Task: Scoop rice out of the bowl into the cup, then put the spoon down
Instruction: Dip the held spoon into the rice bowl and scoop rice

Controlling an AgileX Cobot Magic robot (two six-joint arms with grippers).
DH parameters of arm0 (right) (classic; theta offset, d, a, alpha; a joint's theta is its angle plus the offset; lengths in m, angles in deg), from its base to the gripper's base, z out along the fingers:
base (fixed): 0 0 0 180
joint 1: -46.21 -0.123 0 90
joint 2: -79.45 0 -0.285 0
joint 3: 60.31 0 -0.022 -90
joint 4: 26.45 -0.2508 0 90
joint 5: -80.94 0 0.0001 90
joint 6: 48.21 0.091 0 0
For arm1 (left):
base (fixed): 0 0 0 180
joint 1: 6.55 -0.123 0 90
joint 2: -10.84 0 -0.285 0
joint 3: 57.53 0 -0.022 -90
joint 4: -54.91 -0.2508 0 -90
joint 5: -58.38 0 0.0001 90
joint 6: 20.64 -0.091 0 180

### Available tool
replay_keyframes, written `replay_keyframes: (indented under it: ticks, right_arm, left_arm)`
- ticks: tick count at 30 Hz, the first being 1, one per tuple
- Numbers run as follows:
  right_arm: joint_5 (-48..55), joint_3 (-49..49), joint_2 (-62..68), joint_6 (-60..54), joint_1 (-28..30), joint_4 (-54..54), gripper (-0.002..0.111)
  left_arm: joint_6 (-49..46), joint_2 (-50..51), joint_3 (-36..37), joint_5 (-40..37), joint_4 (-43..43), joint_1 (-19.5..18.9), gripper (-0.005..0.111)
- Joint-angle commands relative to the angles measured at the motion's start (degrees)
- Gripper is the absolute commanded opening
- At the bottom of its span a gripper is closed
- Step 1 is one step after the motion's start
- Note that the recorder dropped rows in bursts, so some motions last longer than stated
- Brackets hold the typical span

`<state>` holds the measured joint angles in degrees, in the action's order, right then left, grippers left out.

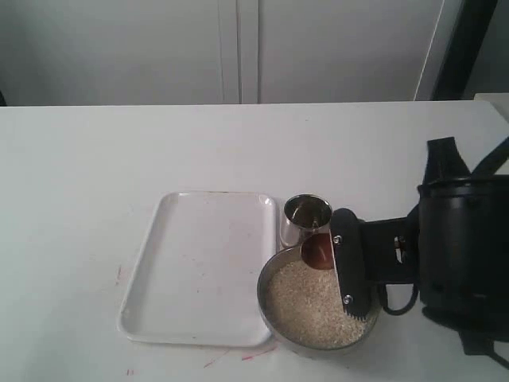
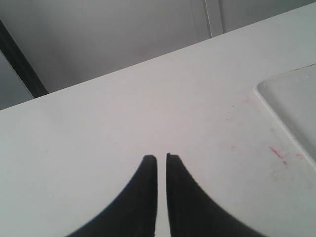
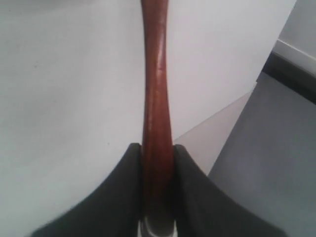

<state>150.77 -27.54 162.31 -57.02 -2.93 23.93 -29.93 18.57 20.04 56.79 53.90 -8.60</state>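
The wide steel bowl [image 1: 268, 288] sits on the table at the front, filled with off-white rice [image 1: 310, 312]. Touching its far rim stands the small steel cup [image 1: 305, 216], upright. The reddish-brown spoon [image 1: 318, 251] hangs with its oval head over the bowl's far edge, just in front of the cup. My right gripper [image 1: 343, 256] reaches in from the right, over the bowl. In the right wrist view that gripper [image 3: 157, 149] is shut on the spoon's handle [image 3: 156, 94]. My left gripper [image 2: 161, 158] is shut on nothing above bare table, and the exterior view does not show it.
A white rectangular tray [image 1: 203, 267] lies left of the bowl and cup; its corner [image 2: 291, 101] shows in the left wrist view. Faint red marks [image 2: 277, 153] dot the white table near the tray. The right arm's black body [image 1: 461, 255] fills the right edge.
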Motion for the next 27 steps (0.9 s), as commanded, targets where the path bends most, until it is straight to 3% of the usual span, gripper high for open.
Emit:
replay_keyframes:
  ticks: [1, 27]
  right_arm:
    - [0.14, -0.12, 1.80, -1.44, -0.08, 3.68, 0.000]
    - [0.14, -0.12, 15.30, 1.56, 0.02, 15.22, 0.000]
  left_arm:
    - [0.08, 0.05, -0.35, 0.34, 0.50, 0.16, 0.014]
    - [0.08, 0.05, -0.35, 0.34, 0.50, 0.16, 0.014]
